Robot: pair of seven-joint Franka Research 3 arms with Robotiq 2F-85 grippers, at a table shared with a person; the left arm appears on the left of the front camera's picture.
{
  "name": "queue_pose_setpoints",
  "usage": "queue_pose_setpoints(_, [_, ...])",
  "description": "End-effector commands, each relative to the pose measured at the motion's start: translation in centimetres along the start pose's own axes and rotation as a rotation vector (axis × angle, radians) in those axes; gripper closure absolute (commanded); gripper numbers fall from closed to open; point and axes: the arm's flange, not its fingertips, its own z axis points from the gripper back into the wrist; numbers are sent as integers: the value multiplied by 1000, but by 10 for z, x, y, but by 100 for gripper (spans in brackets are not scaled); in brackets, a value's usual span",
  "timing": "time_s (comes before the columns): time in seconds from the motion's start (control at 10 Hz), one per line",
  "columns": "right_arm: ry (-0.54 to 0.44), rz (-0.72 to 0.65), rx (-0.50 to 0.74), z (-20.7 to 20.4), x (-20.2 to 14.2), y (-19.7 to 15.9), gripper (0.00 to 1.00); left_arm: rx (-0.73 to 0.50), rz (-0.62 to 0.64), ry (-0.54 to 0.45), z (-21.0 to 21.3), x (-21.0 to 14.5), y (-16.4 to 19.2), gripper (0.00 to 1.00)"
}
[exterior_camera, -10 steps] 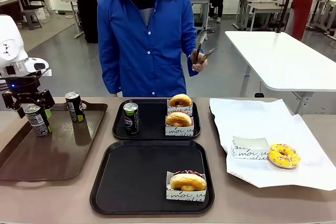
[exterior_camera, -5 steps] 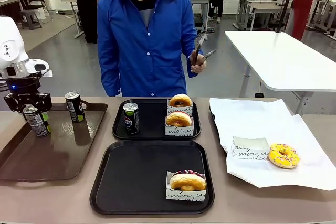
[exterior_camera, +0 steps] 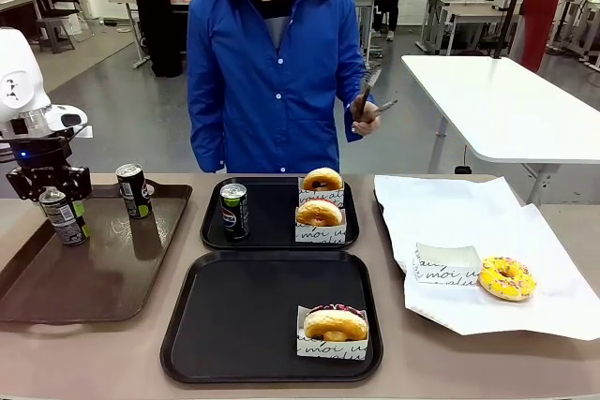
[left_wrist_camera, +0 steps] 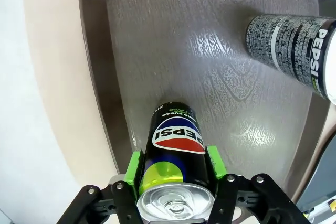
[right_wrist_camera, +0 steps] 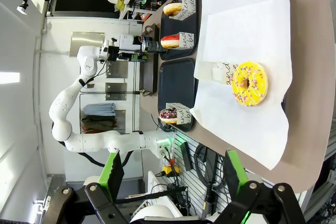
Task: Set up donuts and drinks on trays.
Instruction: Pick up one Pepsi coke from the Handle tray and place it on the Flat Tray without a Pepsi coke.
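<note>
— Where is the can?
— By the far left corner of the brown tray, at the desk's left edge. The left jaws are clamped on its top.
— And the right jaws?
— Spread apart, with nothing between them.

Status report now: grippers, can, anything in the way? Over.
Left gripper shut on can at brown tray. Right gripper open. Second can stands apart, same tray.
</note>
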Motion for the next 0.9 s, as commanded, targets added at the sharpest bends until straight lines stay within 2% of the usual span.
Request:
queue_pose_setpoints(0.0, [-6,6,4,0,0,0,0,10,35,76,19,-6,-5,92])
queue_pose_setpoints(0.3, [-6,6,4,0,0,0,0,-33,-37,59,105,-56,-25,92])
queue_pose_setpoints(0.5, [-6,6,4,0,0,0,0,-87,-132,9,141,-99,-33,92])
queue_pose_setpoints(0.6, [-6,6,4,0,0,0,0,-92,-91,2,150,-110,-34,92])
queue_pose_setpoints(0.7, [-6,6,4,0,0,0,0,-92,7,10,151,-111,-29,92])
queue_pose_setpoints(0.8, [-6,6,4,0,0,0,0,-61,-89,15,156,-102,-38,92])
